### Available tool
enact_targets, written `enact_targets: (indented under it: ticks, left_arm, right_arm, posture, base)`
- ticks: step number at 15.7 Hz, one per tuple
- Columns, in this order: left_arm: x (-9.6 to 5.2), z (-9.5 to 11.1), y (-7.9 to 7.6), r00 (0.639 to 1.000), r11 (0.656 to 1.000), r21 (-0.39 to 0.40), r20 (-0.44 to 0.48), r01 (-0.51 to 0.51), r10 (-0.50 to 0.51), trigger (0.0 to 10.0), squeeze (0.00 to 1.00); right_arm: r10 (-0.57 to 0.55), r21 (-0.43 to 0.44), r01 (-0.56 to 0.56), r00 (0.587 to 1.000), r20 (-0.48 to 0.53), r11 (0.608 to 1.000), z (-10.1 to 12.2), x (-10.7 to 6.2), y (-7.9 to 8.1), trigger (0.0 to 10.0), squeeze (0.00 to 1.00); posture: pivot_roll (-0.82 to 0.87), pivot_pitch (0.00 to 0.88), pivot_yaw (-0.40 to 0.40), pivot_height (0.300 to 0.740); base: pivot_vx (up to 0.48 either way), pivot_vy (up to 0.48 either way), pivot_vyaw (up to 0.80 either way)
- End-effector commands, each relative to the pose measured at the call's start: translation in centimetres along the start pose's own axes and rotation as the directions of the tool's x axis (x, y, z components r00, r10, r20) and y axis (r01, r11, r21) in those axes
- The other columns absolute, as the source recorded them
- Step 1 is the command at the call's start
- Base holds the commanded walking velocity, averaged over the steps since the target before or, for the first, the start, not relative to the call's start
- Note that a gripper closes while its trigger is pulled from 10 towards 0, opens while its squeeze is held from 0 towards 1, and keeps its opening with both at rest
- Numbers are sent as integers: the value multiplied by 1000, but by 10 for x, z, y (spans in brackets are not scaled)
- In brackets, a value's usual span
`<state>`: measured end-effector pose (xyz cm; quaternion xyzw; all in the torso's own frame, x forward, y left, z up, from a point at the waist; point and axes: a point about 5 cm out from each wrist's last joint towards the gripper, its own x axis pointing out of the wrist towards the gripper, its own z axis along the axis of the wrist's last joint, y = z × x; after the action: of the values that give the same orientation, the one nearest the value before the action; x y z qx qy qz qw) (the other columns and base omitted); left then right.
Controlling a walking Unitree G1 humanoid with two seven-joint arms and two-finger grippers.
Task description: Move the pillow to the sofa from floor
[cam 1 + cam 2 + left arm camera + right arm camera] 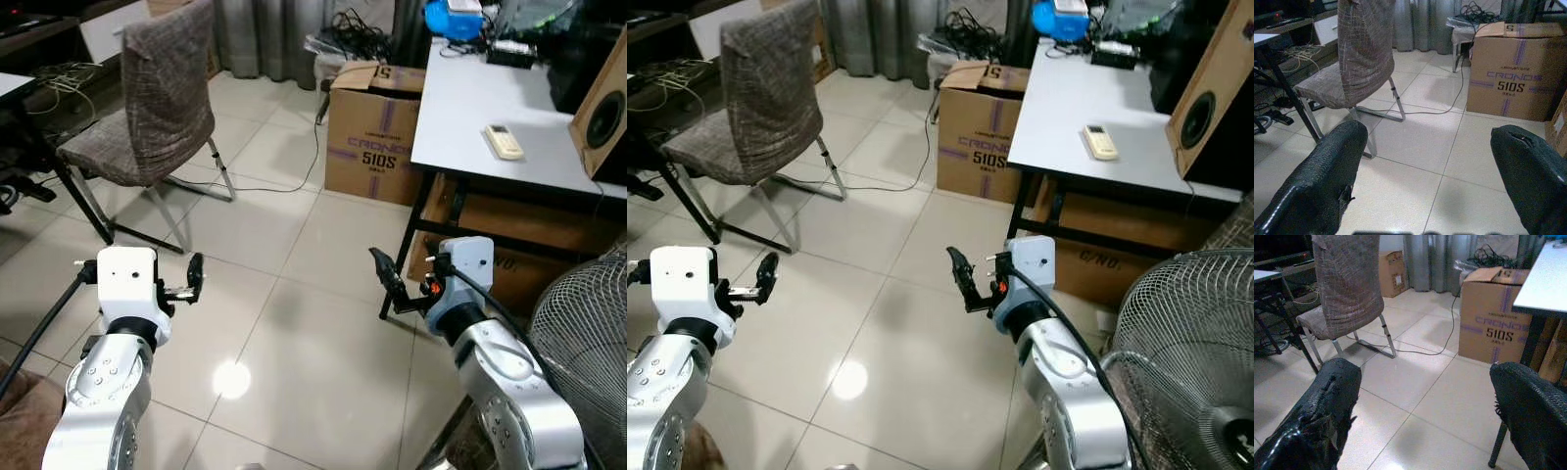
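Note:
My left gripper point(193, 277) is held out at waist height over the white floor tiles point(294, 323), open with nothing between its fingers point(1327, 171). My right gripper point(385, 277) hovers at the same height near the table leg point(404, 264), also open and empty, its fingers point(1528, 411) wide apart. A patch of brown fabric point(22, 416) shows at the lower left by my left arm; I cannot tell what it belongs to.
A brown fabric chair point(157, 98) stands ahead on the left. A cardboard box point(377, 132) sits beside a white table point(470, 108) that bears a remote point(505, 142). A fan point(588, 343) is close on the right. A cable point(284, 186) trails across the floor.

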<state>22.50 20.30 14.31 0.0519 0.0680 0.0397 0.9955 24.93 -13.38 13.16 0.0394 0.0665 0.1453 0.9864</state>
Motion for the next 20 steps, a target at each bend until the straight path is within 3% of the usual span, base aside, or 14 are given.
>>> enact_targets:
  ticks: [1, 2, 3, 4, 5, 6, 7, 10, 11, 15, 19, 20]
  left_arm:
    - [-5, 3, 5, 1000, 1000, 3, 0, -24, 24, 10000, 0]
    - [-9, 1, 6, 1000, 1000, 5, -7, -30, 30, 10000, 0]
    - [-10, -2, 6, 1000, 1000, 10, -16, -27, 27, 10000, 0]
    - [-9, -1, 3, 1000, 1000, 15, -17, -9, 10, 10000, 0]
    - [-8, -1, -1, 1000, 1000, 24, -17, 13, -12, 10000, 0]
    - [-4, -5, -6, 999, 999, 36, -27, 31, -30, 10000, 0]
    - [-4, -5, -7, 999, 999, 40, -30, 35, -33, 10000, 0]
    - [0, -4, -4, 999, 998, 49, -29, 45, -43, 10000, 0]
    - [1, -2, -6, 999, 997, 65, -18, 44, -43, 10000, 0]
    - [-2, -5, -6, 999, 996, 77, -20, 35, -34, 10000, 0]
    - [-6, -7, -8, 998, 996, 71, -33, 47, -45, 10000, 0]
    - [-6, -7, -12, 996, 996, 50, -39, 77, -75, 10000, 0]
  right_arm:
    - [-13, -17, 12, 1000, -24, 1000, -3, 4, -3, 10000, 1000]
    - [-47, -95, 45, 999, -21, 994, -1, 5, -4, 10000, 1000]
    - [-67, -98, 67, 998, -3, 993, 1, 5, -5, 10000, 1000]
    - [-128, -105, 130, 992, 24, 986, 5, 3, -10, 10000, 0]
    - [-181, -94, 180, 983, -3, 979, 3, 2, -15, 10000, 0]
    - [-64, -26, 64, 998, -11, 998, 0, -3, -12, 10000, 0]
    - [-80, -7, 80, 997, -24, 997, -2, -4, -13, 10000, 0]
    - [17, -139, -23, 999, -42, 990, -5, -3, 4, 10000, 0]
    - [3, -178, -9, 999, -31, 984, -2, -1, 0, 10000, 0]
    - [61, -153, -65, 998, -31, 986, -1, 1, -2, 10000, 0]
    - [9, -115, -13, 999, -41, 993, -5, 5, -7, 10000, 0]
    - [-51, -55, 49, 998, -35, 997, -8, 4, -13, 10000, 0]
  posture:
    - [-29, 0, 8, 740]
    - [-30, 0, 0, 740]
    - [-40, 0, 1, 740]
    - [-47, 0, 6, 740]
    - [-51, 0, 14, 740]
    - [-59, 0, 22, 740]
    - [-60, 0, 24, 740]
    - [-70, 0, 22, 740]
    - [-59, 0, 14, 740]
    - [-37, 0, -6, 740]
    - [-25, 0, -16, 740]
    - [-31, 0, -7, 740]
  base:
    - [0, -480, 0]
    - [0, -480, 0]
    - [0, -480, 0]
    - [0, -480, 0]
    - [0, -480, 0]
    - [0, -450, 0]
    - [0, -428, 0]
    - [0, 0, 533]
    - [0, 0, 800]
    - [0, 0, 800]
    - [0, 0, 800]
    - [0, 0, 800]
